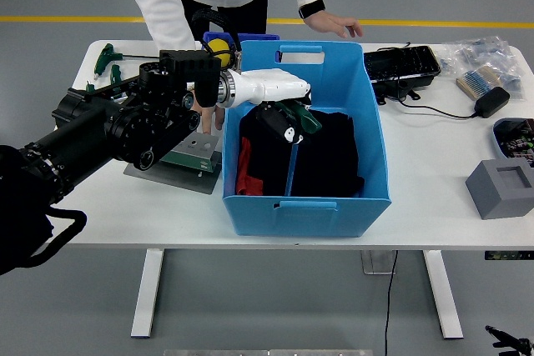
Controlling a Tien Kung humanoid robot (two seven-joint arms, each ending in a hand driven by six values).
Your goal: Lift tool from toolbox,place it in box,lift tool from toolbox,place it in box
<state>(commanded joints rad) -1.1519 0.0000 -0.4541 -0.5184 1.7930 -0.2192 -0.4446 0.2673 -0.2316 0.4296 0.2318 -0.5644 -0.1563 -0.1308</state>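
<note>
My left hand (282, 114), white with dark fingers, reaches into the blue box (367, 114) and is shut on a green-handled T-wrench (294, 152). The tool's steel shaft points down at the box's front wall, over black and red cloth (325, 156) on the box floor. The grey and green toolbox stand (193, 154) sits left of the box, mostly hidden by my arm. More green-handled wrenches (107, 57) lie at the table's far left. My right arm is out of view but for its dark fingers at the bottom right corner.
A person stands at the far side; one hand (334, 22) hovers behind the box, the other arm reaches down by the stand. A yellow ball (218, 46), black case (402, 64), brush (474, 82), cable and grey block (502, 188) lie around.
</note>
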